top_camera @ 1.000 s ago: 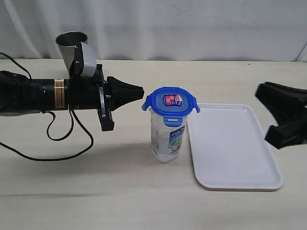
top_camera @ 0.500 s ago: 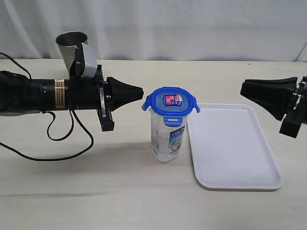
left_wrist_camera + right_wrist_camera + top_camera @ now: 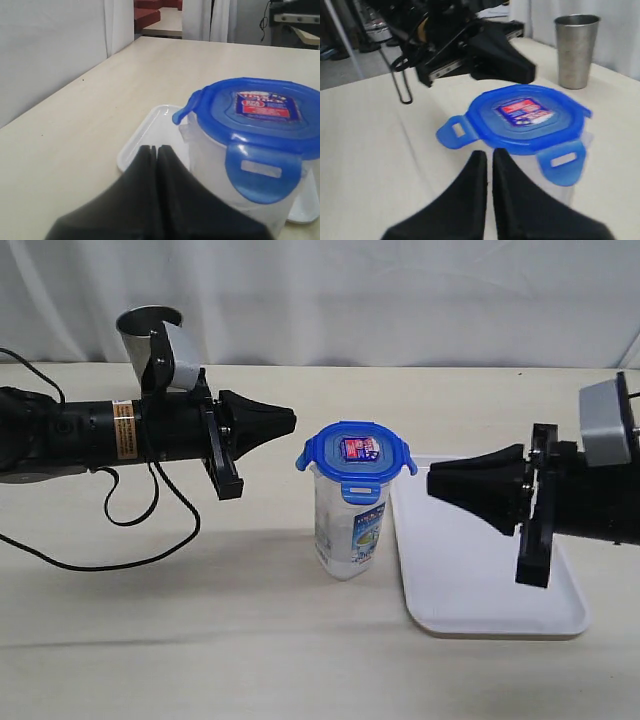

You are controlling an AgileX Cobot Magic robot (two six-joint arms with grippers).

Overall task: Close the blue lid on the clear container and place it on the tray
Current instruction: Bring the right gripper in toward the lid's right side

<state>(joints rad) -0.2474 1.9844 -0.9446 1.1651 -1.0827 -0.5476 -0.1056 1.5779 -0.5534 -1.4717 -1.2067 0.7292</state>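
the clear container (image 3: 350, 535) stands straight up on the table (image 3: 200, 640), just left of the white tray (image 3: 500, 600), and it is not on the tray yet. the blue lid (image 3: 356, 452) sits on top of it. the lid's left and right flaps stick out to the sides, so i think they are not snapped down, while the near flap hangs down. the left gripper (image 3: 290, 421) points at the lid from the left, a bit higher than it. its two fingers are pressed together and hold nothing. the right gripper (image 3: 434, 480) points at the lid from the right, over the tray. its fingers have only a thin line between them and also hold nothing. both tips are near the lid, and i cannot tell which is nearer. a steel cup (image 3: 150, 330) stands at the far left.
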